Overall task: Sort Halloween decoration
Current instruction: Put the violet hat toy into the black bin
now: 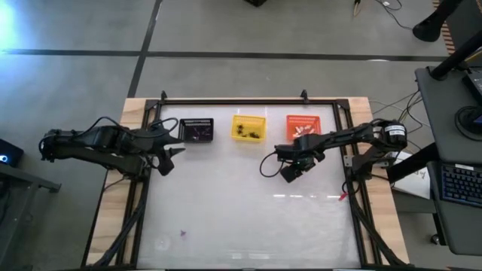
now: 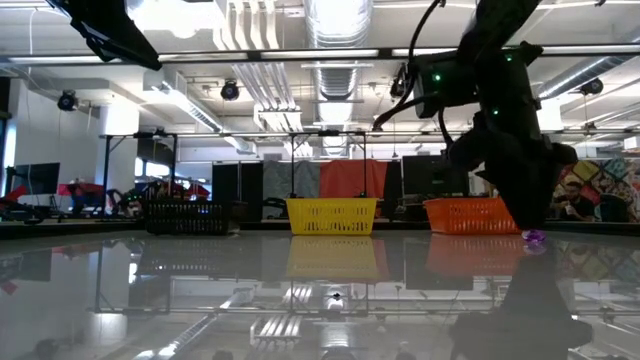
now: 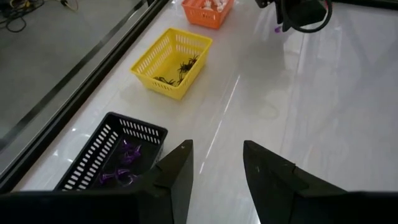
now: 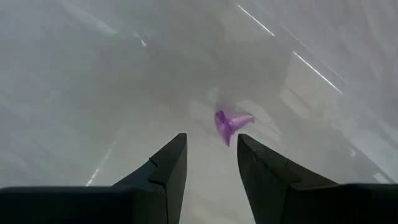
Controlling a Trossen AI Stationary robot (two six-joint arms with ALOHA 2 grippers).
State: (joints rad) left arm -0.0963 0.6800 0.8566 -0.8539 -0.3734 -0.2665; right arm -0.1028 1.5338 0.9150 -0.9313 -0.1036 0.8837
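Covering most of the high view, a glossy white table [image 1: 241, 218] is seen, framed by a wooden border and black rails. Two dark arms are reached over it from either side.

Three plastic baskets are lined up in a row near the far edge: a black basket [image 1: 197, 129] on the left, a yellow basket [image 1: 248, 127] in the middle and an orange basket [image 1: 304, 126] on the right. Purple trinkets [image 3: 121, 168] are seen in the black one, dark trinkets [image 3: 180, 67] in the yellow one and white trinkets [image 3: 210, 5] in the orange one.

The left gripper [image 1: 172, 154] is held just in front of the black basket, toward its left side; its fingers [image 3: 176, 171] are parted with nothing between them.

The right gripper [image 1: 289, 172] is lowered over the table in front of the orange basket. Its fingers [image 4: 165, 168] are likewise spread and empty, and a small purple trinket [image 4: 230, 123] is seen lying on the table just beyond the fingertips, not touched by them. In the low view the same purple piece [image 2: 534, 237] is seen resting on the surface beside the dark arm.

Another tiny purple trinket [image 1: 181, 233] is seen lying alone near the front left of the table, well apart from both grippers.
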